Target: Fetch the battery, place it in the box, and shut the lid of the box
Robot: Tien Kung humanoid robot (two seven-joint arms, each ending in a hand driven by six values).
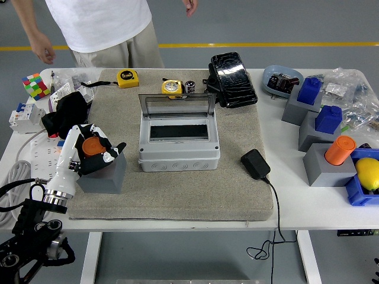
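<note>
Reading labels first, the yellow tape measure at the mat's far edge bears a "5" on its face, with smaller lettering too small to make out. At the middle of the grey mat stands the grey box, its clear lid raised upright at the back; inside shows a dark rectangular recess with nothing visible in it. To the left, the left hand is curled around the orange battery, which stands upright in a grey block holder on the mat's left part, well apart from the box. On the right of the bench, three more grey holders carry things: two hold blue blocks, and the nearest holds another orange cylinder. A blue tray at the right edge contains a yellow lemon-like object, and a blue-grey bowl holds dark small parts. A black adapter lies just right of the box. A person in a white shirt stands at the far side, hands hanging free above the bench.
</note>
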